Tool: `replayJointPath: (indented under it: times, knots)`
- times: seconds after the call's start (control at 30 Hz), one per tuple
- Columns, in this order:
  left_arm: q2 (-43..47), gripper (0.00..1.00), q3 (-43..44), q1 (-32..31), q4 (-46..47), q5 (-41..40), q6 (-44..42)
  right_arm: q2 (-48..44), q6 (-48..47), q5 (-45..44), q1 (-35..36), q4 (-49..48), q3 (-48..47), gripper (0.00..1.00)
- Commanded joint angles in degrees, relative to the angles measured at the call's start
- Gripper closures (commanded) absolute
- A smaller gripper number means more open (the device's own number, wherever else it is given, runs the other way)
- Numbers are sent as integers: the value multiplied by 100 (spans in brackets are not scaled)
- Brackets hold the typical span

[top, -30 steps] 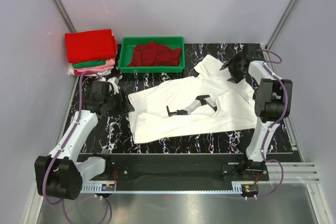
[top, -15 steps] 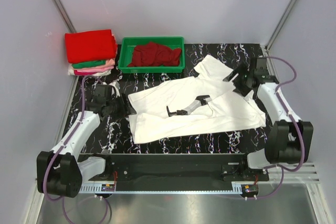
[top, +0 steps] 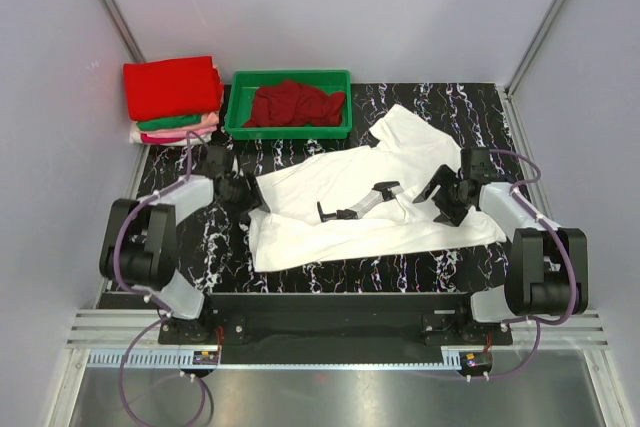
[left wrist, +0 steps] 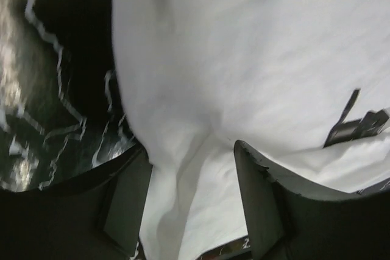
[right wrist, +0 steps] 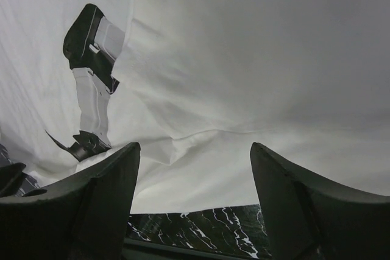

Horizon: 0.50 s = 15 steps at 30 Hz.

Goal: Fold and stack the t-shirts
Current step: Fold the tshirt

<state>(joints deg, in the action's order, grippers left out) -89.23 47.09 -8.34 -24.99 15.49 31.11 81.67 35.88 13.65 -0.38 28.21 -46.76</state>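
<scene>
A white t-shirt (top: 400, 162) with a grey-black robot-arm print (top: 360, 202) lies spread and creased across the black marbled table (top: 480, 102). My left gripper (top: 243, 197) sits low at the shirt's left edge. In the left wrist view it (left wrist: 191, 168) is open, with a raised ridge of white cloth (left wrist: 177, 175) running between the fingers. My right gripper (top: 440, 197) hovers over the shirt's right part. In the right wrist view it (right wrist: 195, 150) is open wide, the print (right wrist: 91, 83) to its left and the shirt's near hem (right wrist: 201, 181) below.
A stack of folded shirts stands at the back left corner, a red one (top: 172, 87) on top. Beside it a green tray (top: 237, 107) holds crumpled dark red cloth (top: 295, 104). Grey walls close in both sides.
The right arm swung from the back right corner down and inward over the shirt's right part. The left gripper lowered at the shirt's left edge, onto the cloth.
</scene>
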Motion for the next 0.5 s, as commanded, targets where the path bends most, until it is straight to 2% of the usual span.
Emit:
replayJointPath:
  times: [0.0,0.17,0.37,0.47]
  knots:
    - [-821,39,589,-19,417,-186,-96,51,-282,-2,12,-131,62,20]
    - [-1553,41,1642,43,22,-388,-386,182,-415,-301,3,-52,132,18]
    - [-2002,42,3137,192,-1234,-1363,-861,560,-520,-398,12,-52,45,16]
    - [-1766,44,3087,254,-1158,-1531,-966,526,-547,-302,3,-70,18,16]
